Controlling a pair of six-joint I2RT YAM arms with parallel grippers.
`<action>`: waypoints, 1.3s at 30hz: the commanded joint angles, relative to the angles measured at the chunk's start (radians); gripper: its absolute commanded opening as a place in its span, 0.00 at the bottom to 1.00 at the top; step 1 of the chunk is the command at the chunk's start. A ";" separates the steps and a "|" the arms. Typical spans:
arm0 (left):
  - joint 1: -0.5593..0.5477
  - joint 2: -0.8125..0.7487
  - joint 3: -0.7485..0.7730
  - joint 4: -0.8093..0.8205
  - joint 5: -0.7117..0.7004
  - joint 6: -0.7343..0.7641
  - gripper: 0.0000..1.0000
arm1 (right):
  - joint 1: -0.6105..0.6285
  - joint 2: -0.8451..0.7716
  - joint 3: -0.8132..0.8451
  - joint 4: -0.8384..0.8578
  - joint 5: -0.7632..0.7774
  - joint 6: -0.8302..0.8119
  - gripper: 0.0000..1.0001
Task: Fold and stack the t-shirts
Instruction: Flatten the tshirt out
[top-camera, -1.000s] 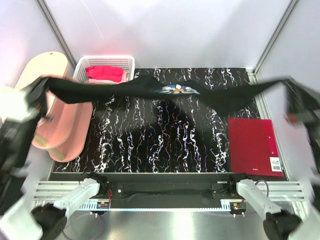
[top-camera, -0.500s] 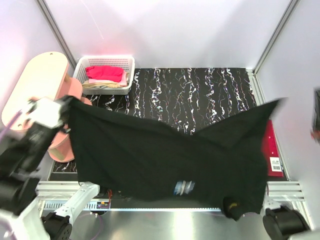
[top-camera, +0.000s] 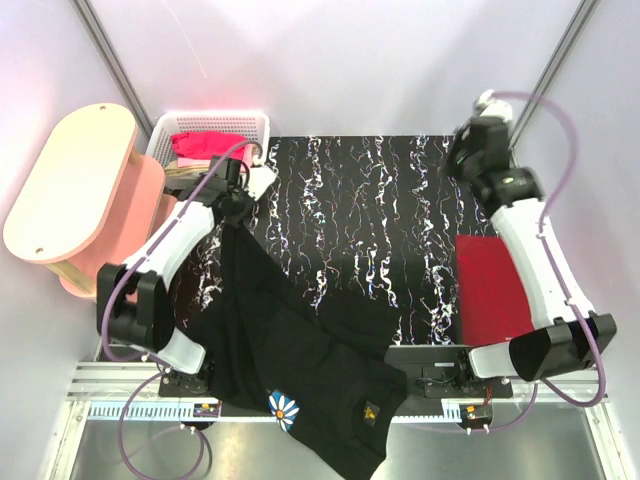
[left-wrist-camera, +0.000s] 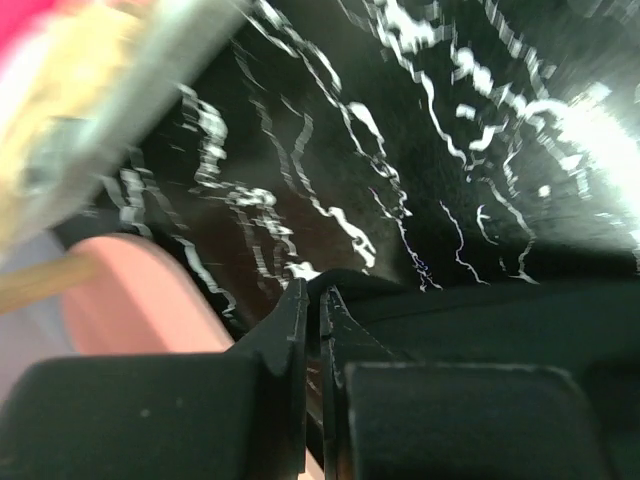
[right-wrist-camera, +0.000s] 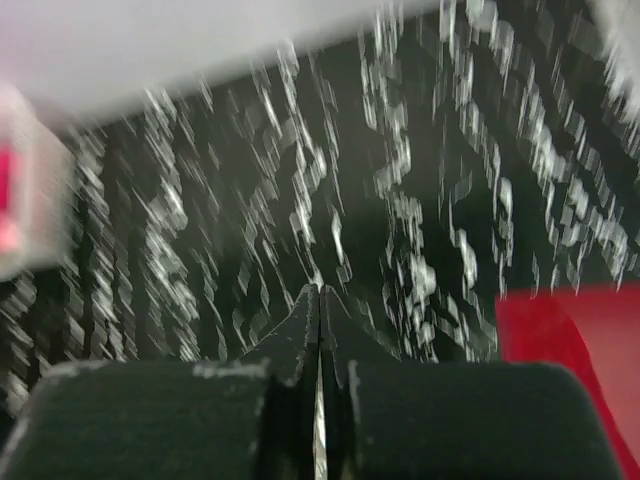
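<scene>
Top external view first: the left gripper (top-camera: 238, 212) is out near the far left corner of the black marbled table (top-camera: 380, 200), just beside the white mesh basket (top-camera: 215, 120). From the left wrist, its fingers (left-wrist-camera: 295, 320) are pressed tight together, pinching an edge of the black t-shirt (top-camera: 290, 350). That shirt runs from the pinch down across the left half of the table and spills over the near edge, beside the left arm's base, with the daisy print (top-camera: 287, 408) showing right at that edge. Over at the far right corner, the right gripper (top-camera: 462, 162) hangs above the table. The right wrist view shows its fingers (right-wrist-camera: 300, 325) closed flat against each other with nothing between them. A dark red folder (top-camera: 490, 295) lies flat along the right edge, partly under the right arm. A bright pink t-shirt (top-camera: 208, 146) sits in the basket, and a pink stool (top-camera: 70, 185) stands off the left edge.
</scene>
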 joint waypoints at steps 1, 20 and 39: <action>-0.008 0.016 0.007 0.138 -0.078 0.043 0.00 | 0.112 -0.101 -0.221 0.086 -0.004 0.040 0.00; -0.008 -0.138 -0.157 0.227 -0.160 0.095 0.00 | 0.274 -0.402 -0.953 -0.058 -0.317 0.380 0.67; -0.014 -0.176 -0.164 0.195 -0.143 0.086 0.00 | 0.297 -0.061 -1.047 0.206 -0.288 0.422 0.57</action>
